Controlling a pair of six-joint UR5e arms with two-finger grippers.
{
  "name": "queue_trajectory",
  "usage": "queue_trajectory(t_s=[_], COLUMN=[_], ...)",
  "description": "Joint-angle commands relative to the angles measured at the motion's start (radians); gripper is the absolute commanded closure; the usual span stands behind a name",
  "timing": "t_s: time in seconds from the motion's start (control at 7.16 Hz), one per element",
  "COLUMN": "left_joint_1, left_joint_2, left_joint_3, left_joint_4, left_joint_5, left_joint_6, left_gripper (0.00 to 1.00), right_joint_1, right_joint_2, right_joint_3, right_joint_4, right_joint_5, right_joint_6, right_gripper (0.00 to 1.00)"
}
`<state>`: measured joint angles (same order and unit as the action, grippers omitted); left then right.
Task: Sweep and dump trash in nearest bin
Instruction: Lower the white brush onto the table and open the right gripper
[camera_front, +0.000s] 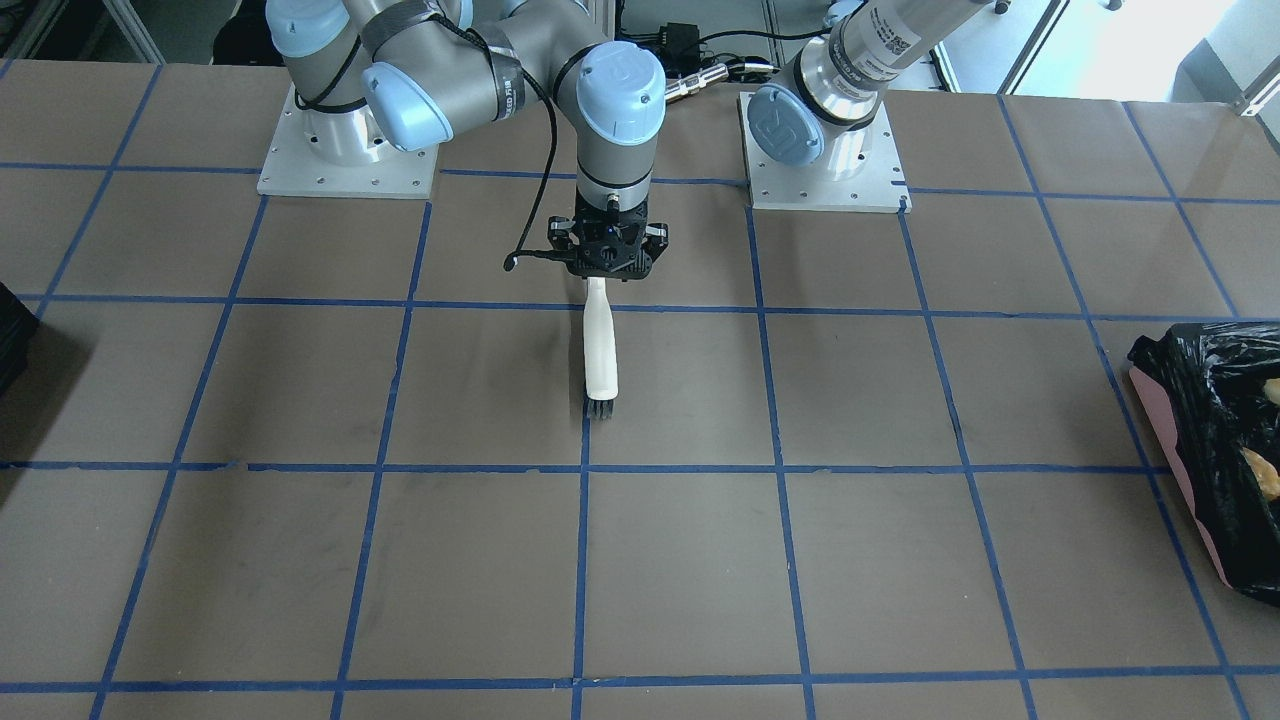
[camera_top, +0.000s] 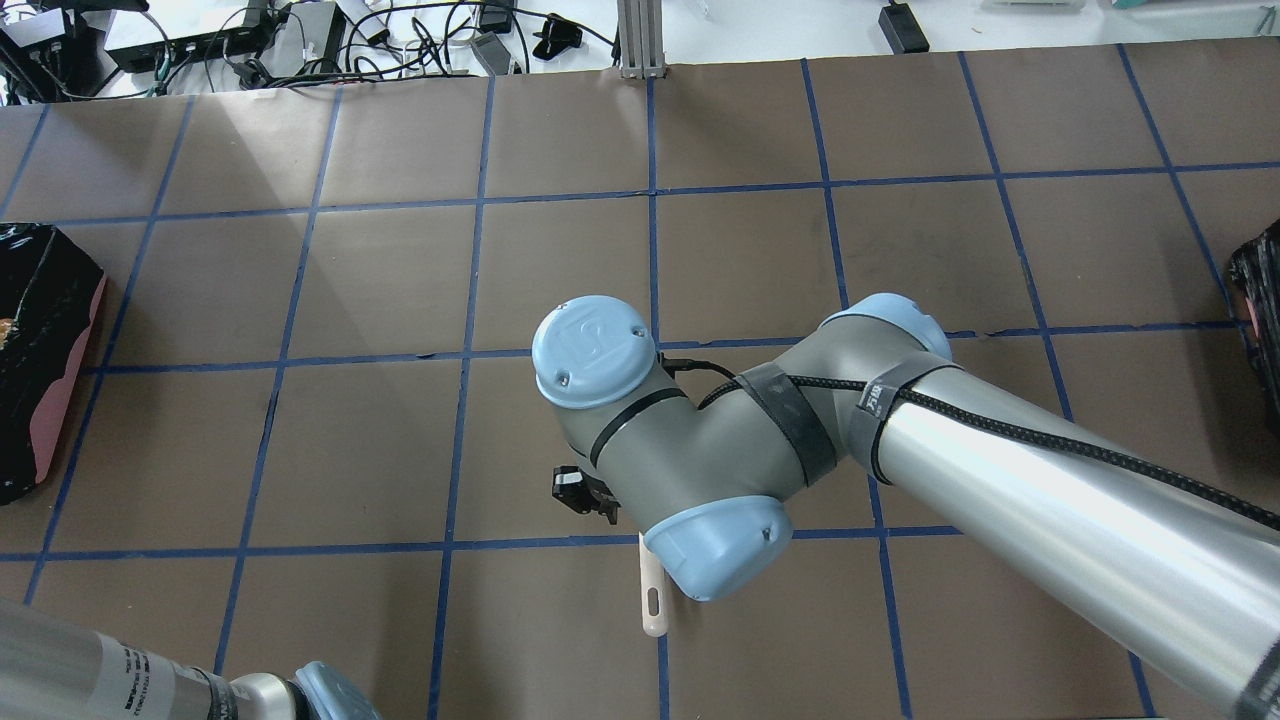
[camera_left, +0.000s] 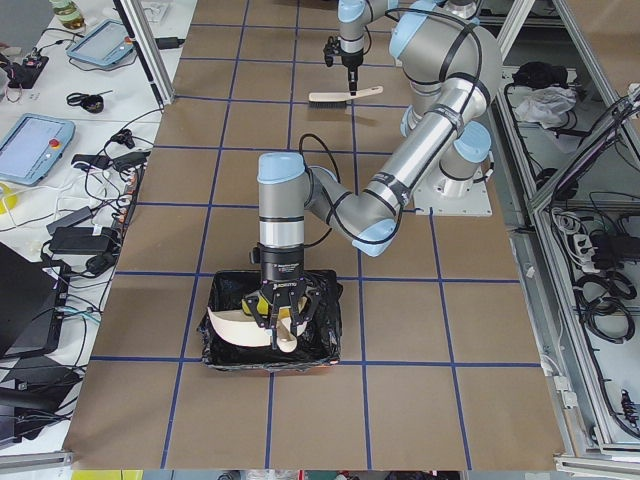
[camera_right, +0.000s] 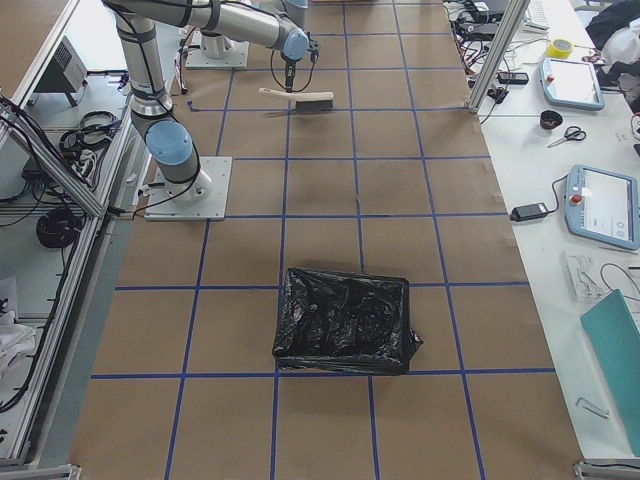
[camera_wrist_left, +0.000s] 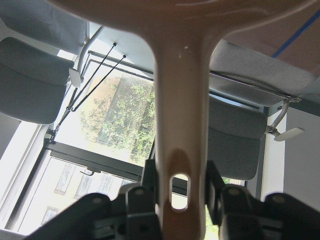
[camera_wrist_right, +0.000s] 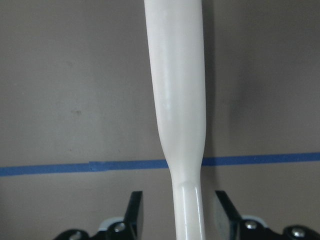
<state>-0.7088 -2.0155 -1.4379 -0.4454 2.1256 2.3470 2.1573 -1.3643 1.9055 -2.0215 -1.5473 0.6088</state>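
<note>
White plastic is seen at the frame's centre: the brush (camera_front: 601, 350) rests on the table (camera_front: 300, 560), its handle straddled, untouched, by the parted jaws of the right gripper (camera_front: 607, 268). At the right edge, the trash (camera_front: 1262, 470) lies inside the bin (camera_front: 1200, 350), over which the dustpan (camera_left: 240, 328) is clenched by the left gripper (camera_left: 280, 318).

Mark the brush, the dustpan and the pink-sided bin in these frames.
brush (camera_front: 601, 350): exterior front-facing view, middle of its white handle.
dustpan (camera_wrist_left: 181, 125): left wrist view, middle of its cream handle.
bin (camera_front: 1172, 442): exterior front-facing view, its pink side wall.
</note>
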Motion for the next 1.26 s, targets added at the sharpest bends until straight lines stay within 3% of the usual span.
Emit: queue_trajectory(t_s=[0.0,0.28,0.42,0.56,0.84,1.12], left_joint_1=[-0.035,-0.035,-0.037,-0.053,-0.127,-0.185], left_joint_2=[0.0,-0.003,-0.002,0.015,0.085,0.13], left_joint_3=[-0.03,-0.03,-0.029,-0.026,-0.016,-0.016], left_joint_4=[0.162,0.174,0.174,0.169,0.038,-0.239], left_joint_5=[-0.004,-0.004,-0.003,0.013,0.016,0.001], left_joint_6=[0.11,0.117,0.1,0.066,-0.027,-0.359], left_gripper=[1.0,1.0,1.0,1.0,1.0,1.0], right_joint_1=[-0.057,-0.121,-0.143,-0.139,-0.14,-0.183], right_joint_2=[-0.01,-0.01,-0.021,-0.054,-0.076,-0.087], right_joint_3=[-0.147,-0.381,-0.463,-0.485,-0.482,-0.482], right_joint_4=[0.088,0.293,0.329,0.354,0.4,0.412], right_joint_5=[-0.004,0.0,-0.003,0.003,0.003,-0.011], right_joint_6=[-0.1,-0.19,-0.19,-0.19,-0.19,-0.192], right_gripper=[0.3,0.2,0.06,0.0,0.0,0.0])
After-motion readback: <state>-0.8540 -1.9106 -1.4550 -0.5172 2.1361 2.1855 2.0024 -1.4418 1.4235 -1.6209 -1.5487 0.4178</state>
